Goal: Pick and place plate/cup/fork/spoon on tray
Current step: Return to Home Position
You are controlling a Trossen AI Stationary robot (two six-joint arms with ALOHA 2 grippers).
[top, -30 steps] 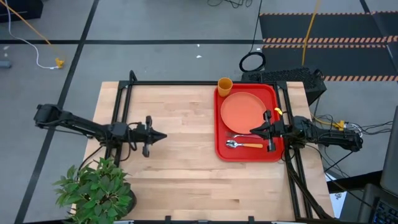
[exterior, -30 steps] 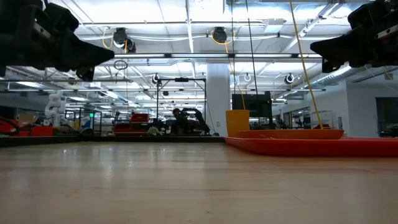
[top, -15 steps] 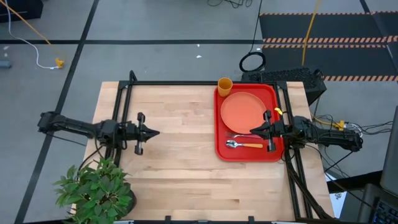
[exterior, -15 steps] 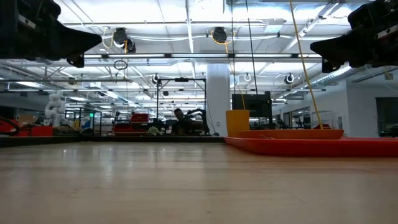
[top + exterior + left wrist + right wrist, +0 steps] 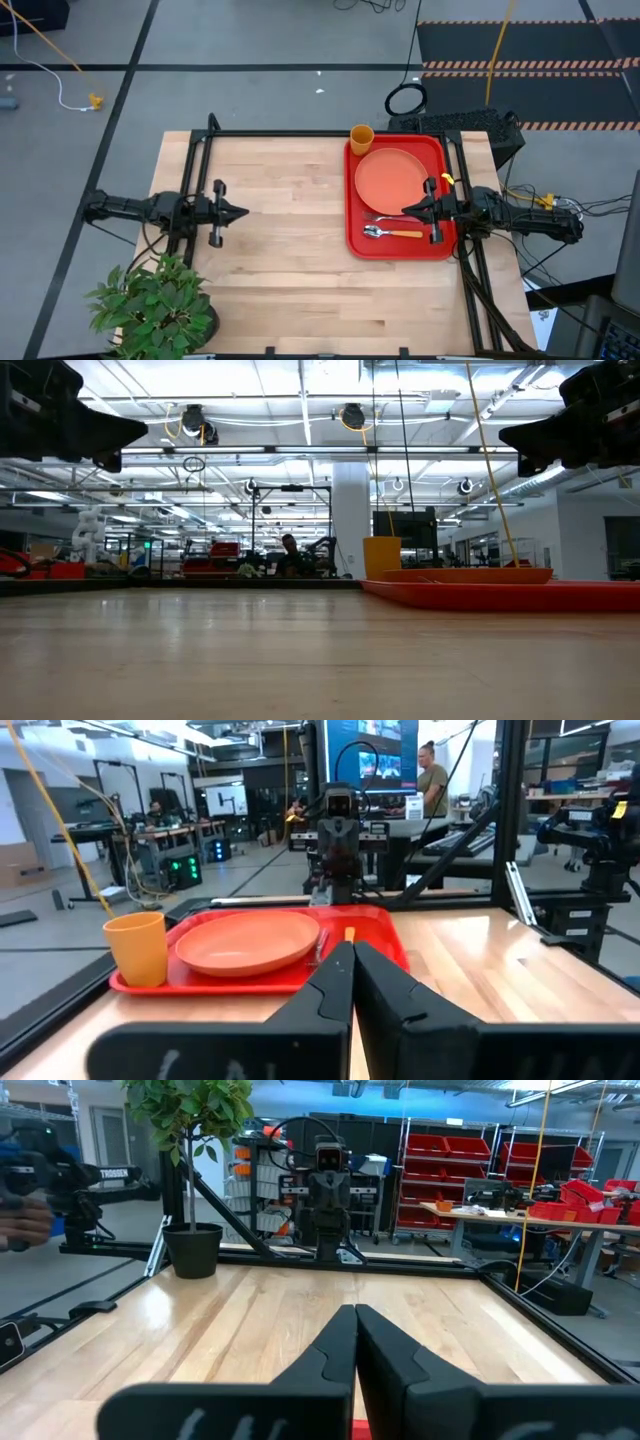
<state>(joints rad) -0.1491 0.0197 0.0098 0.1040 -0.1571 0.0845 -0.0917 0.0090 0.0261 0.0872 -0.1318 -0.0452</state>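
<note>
Overall: a wooden table [image 5: 290, 270] is seen from above, with black frame rails along its top edge and both sides.
Tray: a red tray [image 5: 400, 252] is set on the table's right part, its right rim close to the right rail.
Plate: the plate [image 5: 392, 178] is laid in the tray's upper half, filling most of its width.
Cup: the cup [image 5: 361, 138] is stood upright at the tray's upper left corner, just beside the plate.
Fork: the fork [image 5: 385, 217] is laid crosswise just below the plate.
Spoon: the spoon [image 5: 390, 232] is laid parallel, just below the fork, bowl toward the tray's left rim.
Left gripper: the left gripper [image 5: 242, 212] is held raised near the table's left rail, fingers pressed together, nothing held.
Right gripper: the right gripper [image 5: 405, 211] is held raised above the tray's right side, tips over the fork, fingers pressed together, nothing held.
Open room: broad bare wood is left between the left gripper and the tray.
Plant: a potted plant [image 5: 155, 305] is placed at the lower left corner.
</note>
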